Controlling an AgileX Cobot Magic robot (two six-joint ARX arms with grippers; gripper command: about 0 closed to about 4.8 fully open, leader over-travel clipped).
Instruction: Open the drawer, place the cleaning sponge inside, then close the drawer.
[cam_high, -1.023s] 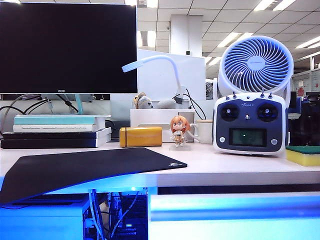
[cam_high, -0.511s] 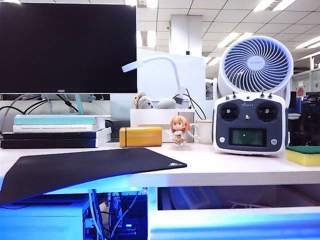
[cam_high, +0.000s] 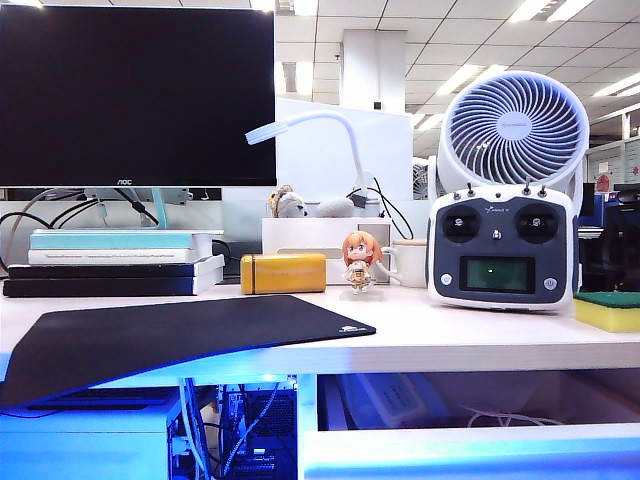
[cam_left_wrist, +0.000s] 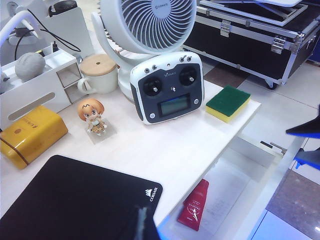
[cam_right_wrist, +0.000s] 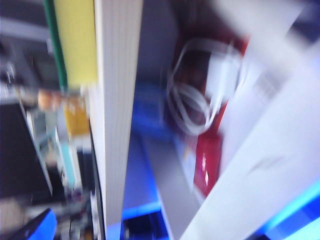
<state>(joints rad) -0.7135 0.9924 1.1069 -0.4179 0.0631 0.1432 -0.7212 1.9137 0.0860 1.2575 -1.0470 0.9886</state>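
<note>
The cleaning sponge, yellow with a dark green top, lies at the desk's right end, beside the remote controller; the left wrist view shows the sponge too. The drawer under the right half of the desk stands pulled out, its white front panel blue-lit. My right gripper hovers past the drawer's right end, its blue fingers apart with nothing between them. In the blurred right wrist view, the sponge sits above the desk edge. Of my left gripper only one dark finger shows, over the mouse pad.
On the desk stand a white remote controller, a fan, a figurine, a mustard-yellow case and a black mouse pad. The drawer holds a red packet, papers and a white cable. A cabled computer compartment is left of it.
The drawer has slid out toward the camera: its front panel sits lower in the exterior view and the inside now shows. The sponge has not moved.
</note>
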